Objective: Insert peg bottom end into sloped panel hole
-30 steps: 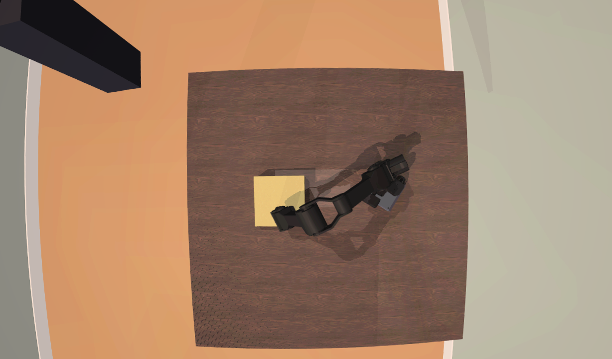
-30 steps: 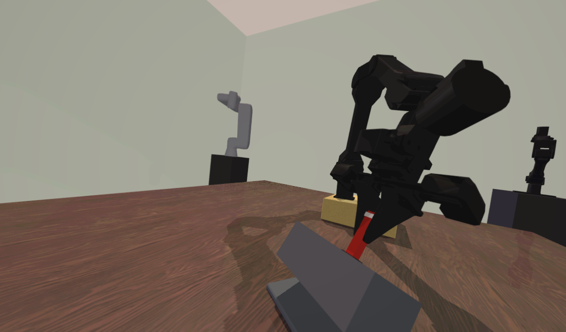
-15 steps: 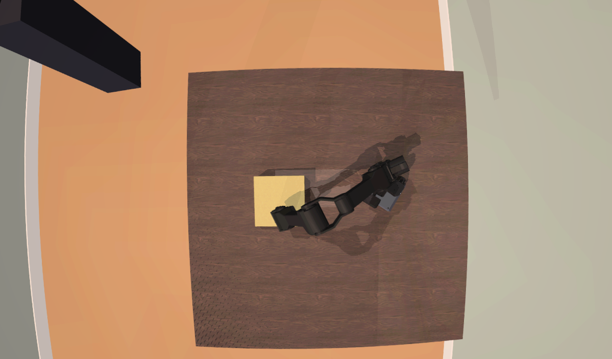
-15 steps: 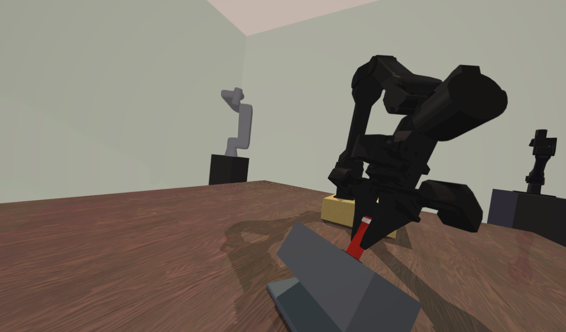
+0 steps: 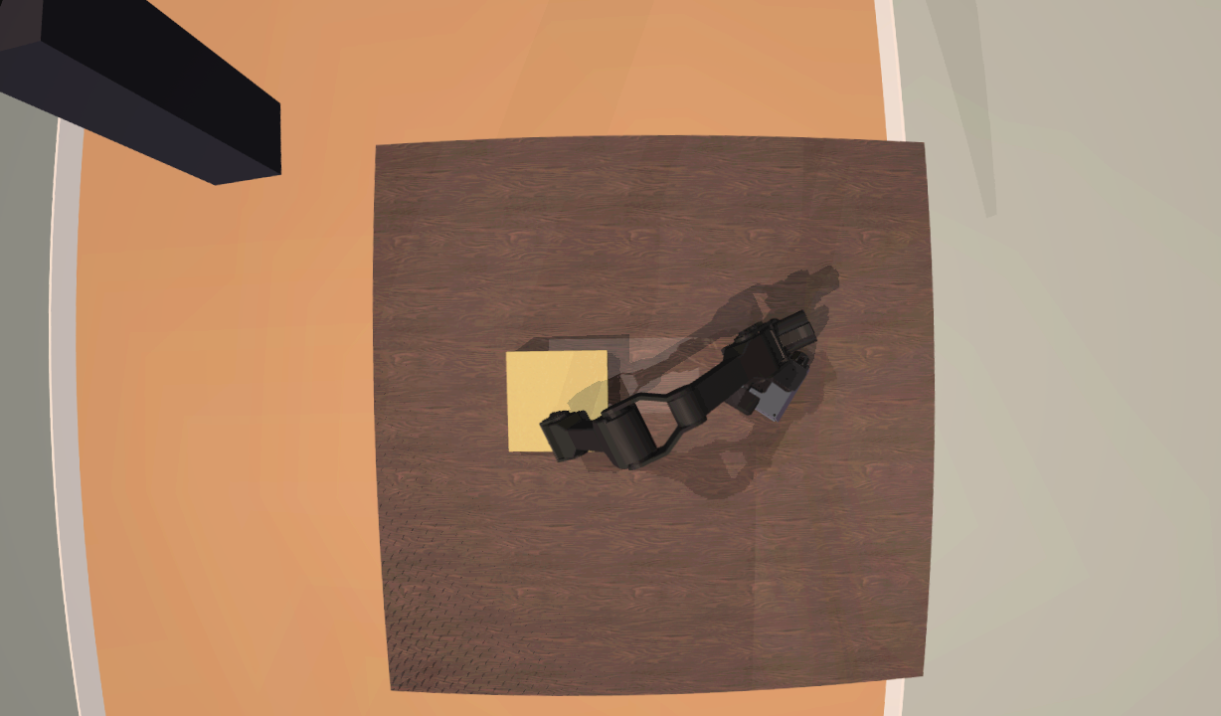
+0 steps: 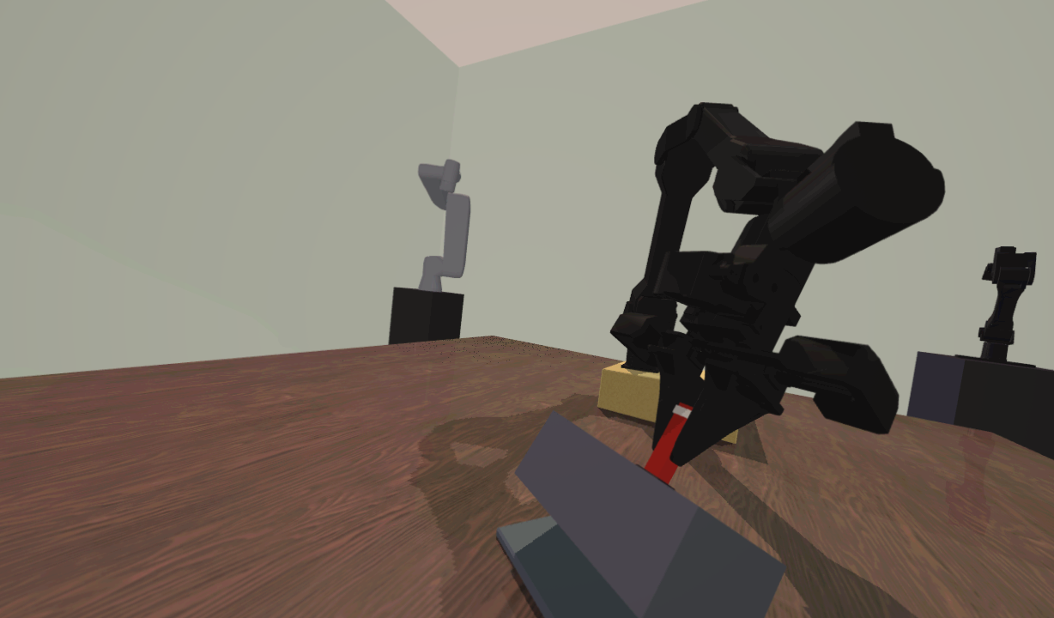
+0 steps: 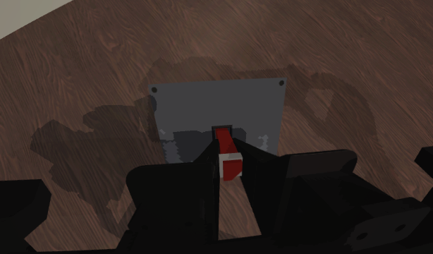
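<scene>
My fingers pinch the red peg (image 7: 226,144) near its white-banded top; its bottom end sits in the hole of the grey sloped panel (image 7: 220,106). My wrist tilts down toward the panel, arm reaching out from the yellow base block (image 5: 543,392) across the worktop (image 5: 650,579).

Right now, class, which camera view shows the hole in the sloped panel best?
The wrist view: the hole faces it, with the red peg entering. The exterior view shows only the panel's back. The top view mostly hides the panel under the arm.
</scene>
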{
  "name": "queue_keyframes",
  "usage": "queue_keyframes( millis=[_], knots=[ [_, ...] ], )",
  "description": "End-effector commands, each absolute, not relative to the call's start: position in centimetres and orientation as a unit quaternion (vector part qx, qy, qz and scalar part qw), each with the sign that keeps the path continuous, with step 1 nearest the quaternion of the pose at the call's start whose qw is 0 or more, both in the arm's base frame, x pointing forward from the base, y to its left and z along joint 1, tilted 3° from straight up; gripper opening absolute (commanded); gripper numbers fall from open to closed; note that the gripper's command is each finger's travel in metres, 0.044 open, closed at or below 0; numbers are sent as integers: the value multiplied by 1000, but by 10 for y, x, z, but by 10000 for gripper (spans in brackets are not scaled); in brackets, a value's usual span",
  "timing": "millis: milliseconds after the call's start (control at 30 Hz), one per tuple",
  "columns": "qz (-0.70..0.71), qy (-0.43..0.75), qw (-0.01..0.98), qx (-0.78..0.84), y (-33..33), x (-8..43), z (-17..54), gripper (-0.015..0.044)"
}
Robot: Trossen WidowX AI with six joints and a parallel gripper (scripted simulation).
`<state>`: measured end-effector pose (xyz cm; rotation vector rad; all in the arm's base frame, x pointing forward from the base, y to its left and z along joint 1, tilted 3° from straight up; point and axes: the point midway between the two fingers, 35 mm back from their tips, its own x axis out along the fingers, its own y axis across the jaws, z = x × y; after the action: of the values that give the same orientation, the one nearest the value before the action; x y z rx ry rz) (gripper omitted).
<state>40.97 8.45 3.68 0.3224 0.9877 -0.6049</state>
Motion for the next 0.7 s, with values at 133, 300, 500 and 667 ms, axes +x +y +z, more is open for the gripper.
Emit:
queue_keyframes(
  millis=[133, 300, 500, 667],
  knots=[
    [-285, 465, 825, 152, 85, 410, 37, 236],
    [-284, 465, 825, 152, 85, 409, 38, 367],
    [-284, 466, 824, 151, 90, 405, 49, 440],
    [-283, 467, 824, 151, 95, 400, 60, 440]
  ],
)
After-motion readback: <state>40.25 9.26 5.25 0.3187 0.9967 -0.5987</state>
